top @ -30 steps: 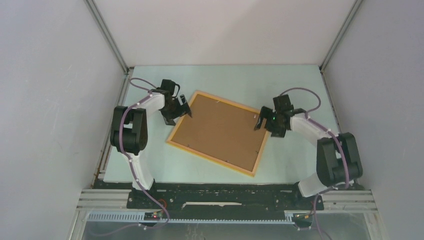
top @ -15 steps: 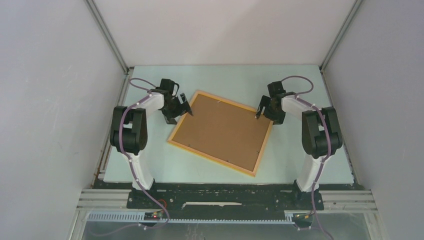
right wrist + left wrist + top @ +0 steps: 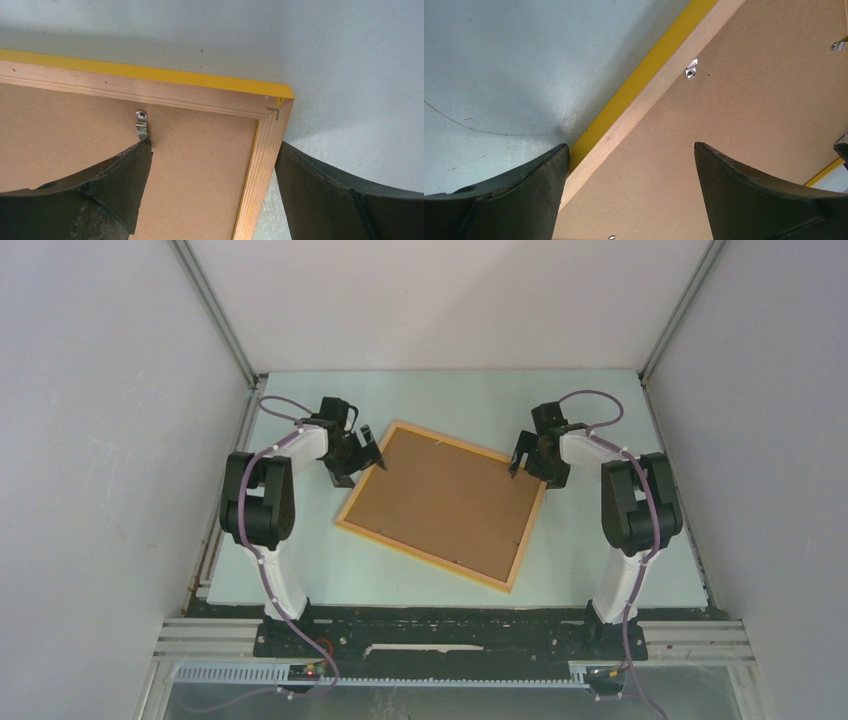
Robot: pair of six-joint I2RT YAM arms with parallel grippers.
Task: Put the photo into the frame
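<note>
Top external: frame (image 3: 421, 557) lies flat, back up, mid-table and skewed. Long axis seemingly runs far-left to near-right. Fibreboard backing (image 3: 440, 505) seated; photo unseen.
Left wrist: left gripper (image 3: 630, 146) spread astride one rail.
Right wrist: right gripper (image 3: 214, 144) spread at a corner, fingertip by turn clip (image 3: 142, 125). Likely risk: snagging the clip and skidding the frame.

Pale blue-green desk (image 3: 450, 400) under the left claw (image 3: 372, 456) and right claw (image 3: 517, 462), faintly scuffed. Beyond both claws, plain white back wall (image 3: 440, 300). Grey side walls (image 3: 100, 440) outside each claw, metal struts (image 3: 215, 312) up the far corners. Soft, even light right now, only faint shadows.
</note>
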